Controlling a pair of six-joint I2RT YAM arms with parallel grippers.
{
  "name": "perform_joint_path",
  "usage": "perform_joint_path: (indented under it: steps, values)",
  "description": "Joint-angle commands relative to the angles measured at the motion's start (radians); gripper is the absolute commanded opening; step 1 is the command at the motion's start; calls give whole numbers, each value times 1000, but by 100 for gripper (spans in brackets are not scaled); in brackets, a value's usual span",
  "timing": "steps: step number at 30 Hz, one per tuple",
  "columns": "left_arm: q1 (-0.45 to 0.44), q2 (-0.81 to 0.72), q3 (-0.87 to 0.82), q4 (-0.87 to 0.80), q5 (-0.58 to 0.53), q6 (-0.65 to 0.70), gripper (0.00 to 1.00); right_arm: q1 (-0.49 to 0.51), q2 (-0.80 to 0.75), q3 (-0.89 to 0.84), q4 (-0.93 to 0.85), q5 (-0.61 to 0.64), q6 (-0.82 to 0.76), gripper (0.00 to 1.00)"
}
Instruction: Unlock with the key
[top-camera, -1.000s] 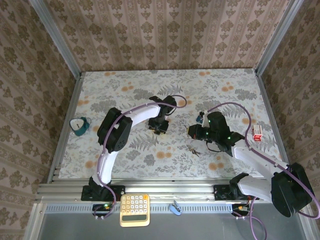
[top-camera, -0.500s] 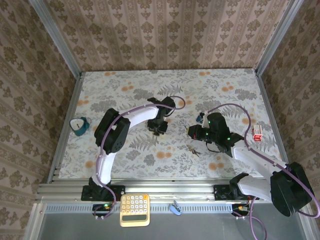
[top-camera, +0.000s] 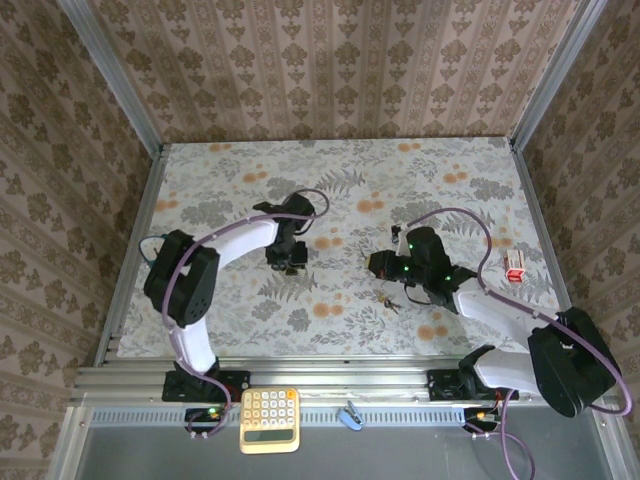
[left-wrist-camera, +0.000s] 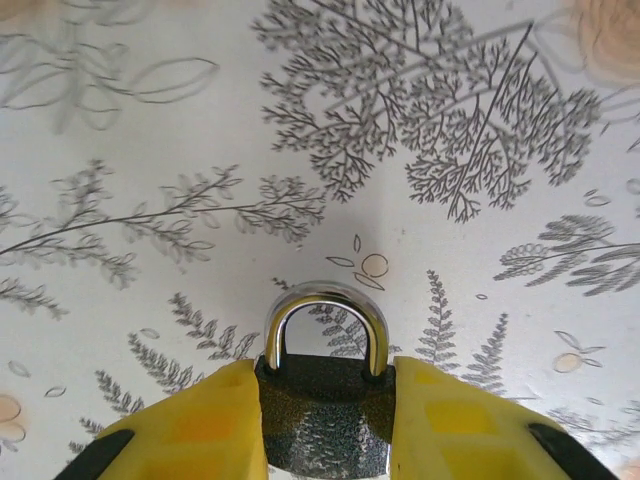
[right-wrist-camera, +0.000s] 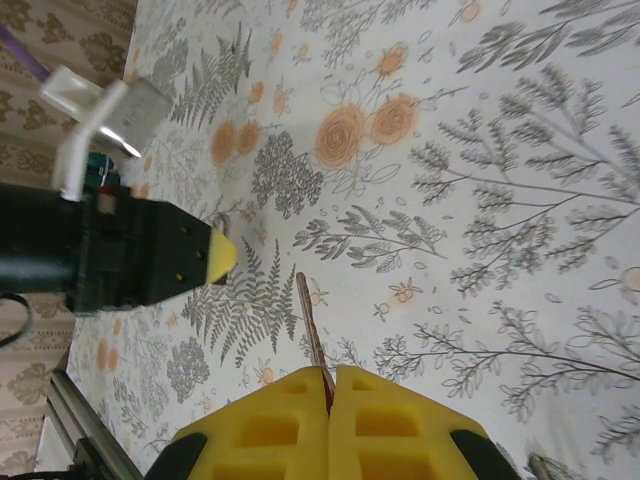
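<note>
The left gripper, pinching the padlock, has carried it toward nine o'clock, so the right gripper, pressed together on the key, must realign.

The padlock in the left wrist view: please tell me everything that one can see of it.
The padlock has a dark, rough-textured body and a shiny chrome shackle, a closed arch with both legs sunk in the body. The two yellow fingers of the left pincer clamp its sides, the shackle pointing away from the camera, over the floral table. Its lower part is cut off by the frame edge; whether it rests on the table I cannot tell.
</note>
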Motion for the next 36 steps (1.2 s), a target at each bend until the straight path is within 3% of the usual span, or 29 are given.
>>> perform_joint_path:
  steps: [1,18,36]
  values:
    - [23,-74,-44,79,59,-120,27,53,41,15,95,47,-7,0]
    - [105,-280,-168,246,166,-419,27,218,286,112,323,106,-21,0]
    - [118,-236,-86,198,187,-431,26,225,210,134,278,203,-25,0]
